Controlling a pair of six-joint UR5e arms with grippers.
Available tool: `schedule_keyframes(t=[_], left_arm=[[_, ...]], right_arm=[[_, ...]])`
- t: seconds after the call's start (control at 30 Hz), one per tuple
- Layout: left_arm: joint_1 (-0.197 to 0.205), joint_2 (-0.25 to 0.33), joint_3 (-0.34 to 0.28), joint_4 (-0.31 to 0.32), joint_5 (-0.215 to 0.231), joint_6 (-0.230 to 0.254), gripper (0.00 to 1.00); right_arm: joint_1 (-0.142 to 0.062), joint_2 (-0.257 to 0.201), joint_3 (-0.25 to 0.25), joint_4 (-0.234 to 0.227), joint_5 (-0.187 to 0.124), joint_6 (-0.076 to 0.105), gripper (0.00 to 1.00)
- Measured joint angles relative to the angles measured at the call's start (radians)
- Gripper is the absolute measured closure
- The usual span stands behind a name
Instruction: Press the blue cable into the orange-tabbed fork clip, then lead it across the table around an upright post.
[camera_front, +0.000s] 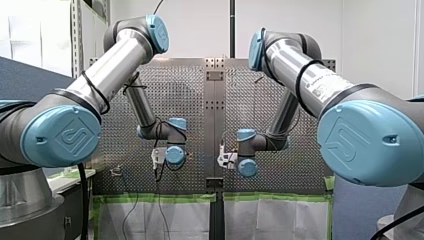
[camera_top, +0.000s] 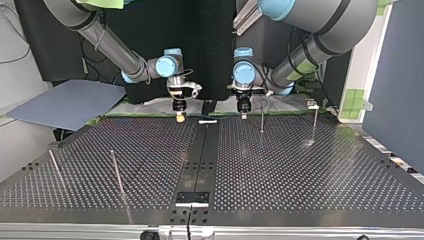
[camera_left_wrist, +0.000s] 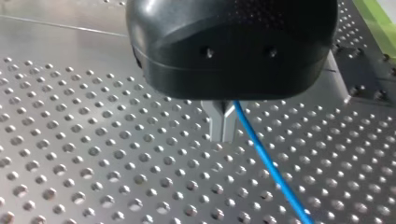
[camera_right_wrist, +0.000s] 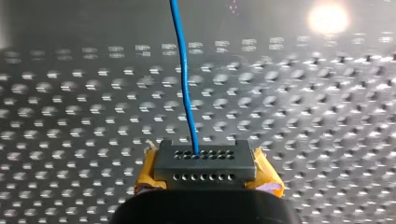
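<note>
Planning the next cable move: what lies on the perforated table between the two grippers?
The top view shows only a small pale bar on the table's dark centre strip, between my right gripper and my left gripper.

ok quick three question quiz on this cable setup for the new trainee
1. True or false: my right gripper is shut on the blue cable.
2. My right gripper's pads are: A yellow, B green, C white.
3. In the top view, which gripper stands nearer the two upright posts at the view's right?
Key: 1 true; 2 A; 3 my left gripper.
</note>
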Motion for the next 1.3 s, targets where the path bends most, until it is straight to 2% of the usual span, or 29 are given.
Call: schedule_keyframes(t=[0.4, 0.87, 1.3], left_arm=[[-0.024, 0.105, 0.002, -0.088, 0.003, -0.024, 1.00], [-0.051, 0.244, 0.017, -0.153, -0.008, -0.024, 1.00], [-0.063, 0.368, 0.082, -0.256, -0.036, -0.011, 1.00]], right_arm=[[-0.001, -0.111, -0.002, 0.077, -0.001, 0.015, 1.00], [0.006, -0.256, -0.026, 0.177, 0.003, 0.009, 1.00], [0.017, -0.386, -0.093, 0.302, 0.019, -0.019, 1.00]])
